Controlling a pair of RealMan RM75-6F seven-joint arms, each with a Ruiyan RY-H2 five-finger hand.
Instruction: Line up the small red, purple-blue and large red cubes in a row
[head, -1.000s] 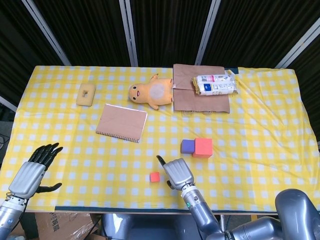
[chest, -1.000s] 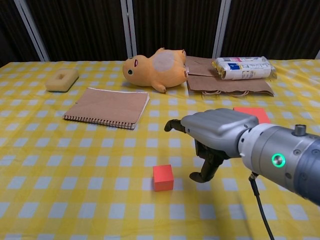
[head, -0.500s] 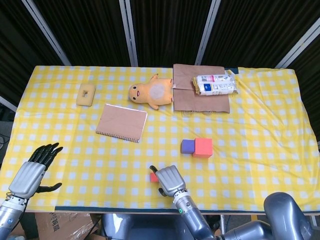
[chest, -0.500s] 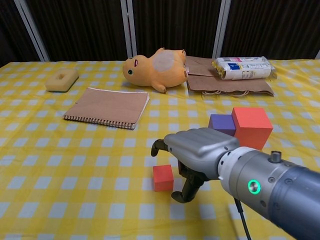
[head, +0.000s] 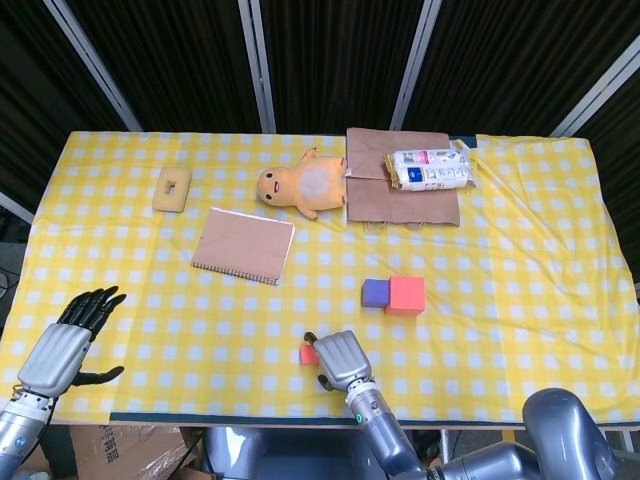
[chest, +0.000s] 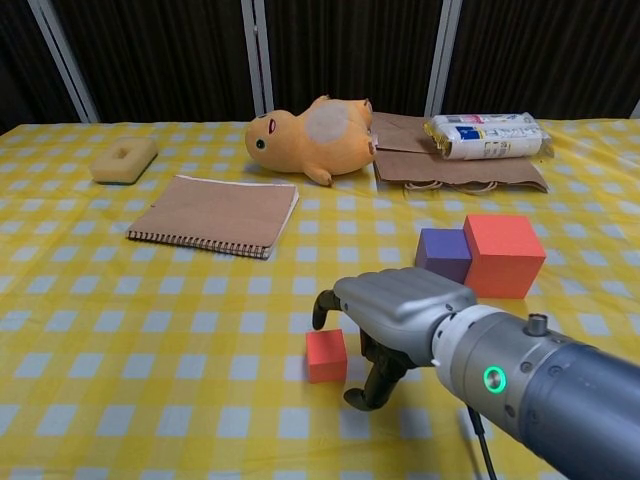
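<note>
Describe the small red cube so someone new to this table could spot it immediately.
Start at the near edge of the yellow checked tablecloth, in front of the brown notebook. There the right hand hovers, fingers curled; the small red cube sits on its left side. Unlike the large red cube, which touches the purple-blue cube, it stands alone and is far smaller.

A yellow checked tablecloth (head: 520, 220) covers the table. Toward the back a soft yellow toy animal (head: 300, 186) lies on its back, just beside a brown paper bag (head: 400, 205) (a white packet (head: 430, 170) rests on it). A notebook (head: 243, 245) and a yellow sponge (head: 172, 189) lie further left.
</note>
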